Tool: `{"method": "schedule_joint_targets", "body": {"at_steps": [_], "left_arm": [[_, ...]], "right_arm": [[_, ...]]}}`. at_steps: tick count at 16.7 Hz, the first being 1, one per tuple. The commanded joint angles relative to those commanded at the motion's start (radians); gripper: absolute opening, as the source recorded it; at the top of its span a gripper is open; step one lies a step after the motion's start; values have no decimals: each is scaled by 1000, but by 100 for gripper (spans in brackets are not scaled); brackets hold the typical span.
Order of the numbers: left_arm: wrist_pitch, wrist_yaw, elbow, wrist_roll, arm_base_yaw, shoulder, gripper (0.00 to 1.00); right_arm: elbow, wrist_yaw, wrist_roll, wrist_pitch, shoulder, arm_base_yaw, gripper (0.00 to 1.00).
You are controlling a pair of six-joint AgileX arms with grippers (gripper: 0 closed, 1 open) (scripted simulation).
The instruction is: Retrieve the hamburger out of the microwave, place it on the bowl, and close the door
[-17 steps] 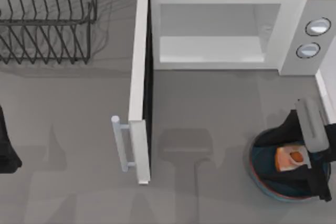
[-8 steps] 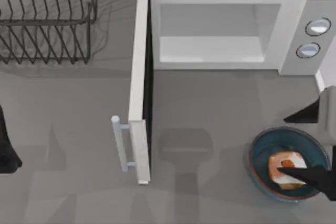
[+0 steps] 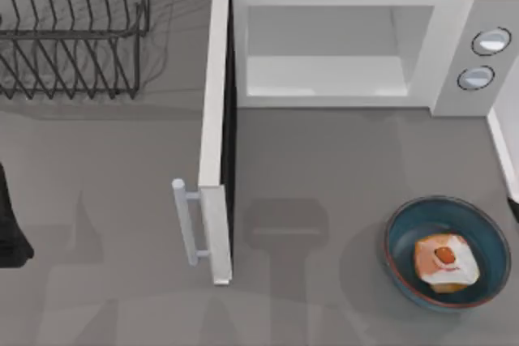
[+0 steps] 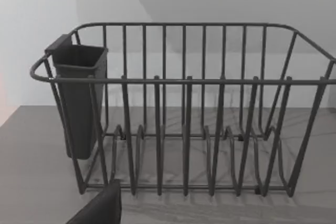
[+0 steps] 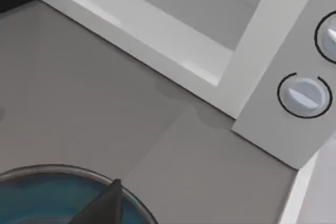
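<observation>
The hamburger (image 3: pixel 444 262) lies in the blue bowl (image 3: pixel 399 228) at the table's front right, with nothing holding it. The white microwave (image 3: pixel 450 46) stands at the back with its cavity bare. Its door (image 3: pixel 216 103) is swung wide open toward the front, and the bar handle (image 3: pixel 188 222) sticks out to the left. My right arm has drawn back to the right edge (image 3: pixel 514 204). One dark fingertip (image 5: pixel 106 206) of its open gripper hangs over the bowl's rim (image 5: pixel 63 169), off to one side of the wrist view. My left arm (image 3: pixel 10 228) is parked at the left edge.
A dark wire dish rack (image 3: pixel 73 30) stands at the back left, and the left wrist view faces this rack (image 4: pixel 184 108) and its cutlery cup (image 4: pixel 79 98). Two round knobs (image 3: pixel 484 58) sit on the microwave's right panel. Bare grey table lies between door and bowl.
My right gripper opened and let go of the hamburger, then pulled away to the right. The hamburger stays in the bowl. Door and left arm have not moved.
</observation>
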Motion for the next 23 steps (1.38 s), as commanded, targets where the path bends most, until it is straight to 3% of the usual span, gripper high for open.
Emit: {"method": "schedule_joint_targets", "body": {"at_steps": [4, 7, 14, 23], "left_arm": [[0, 0, 0, 0, 0, 0, 100], [0, 0, 0, 0, 0, 0, 100], [0, 0, 0, 0, 0, 0, 100], [0, 0, 0, 0, 0, 0, 32]], "right_arm": [[-137, 219, 271, 50, -327, -13, 100], [-206, 329, 397, 75, -460, -20, 100], [-228, 364, 434, 83, -498, -22, 100], [-228, 364, 434, 83, -498, -22, 100]]}}
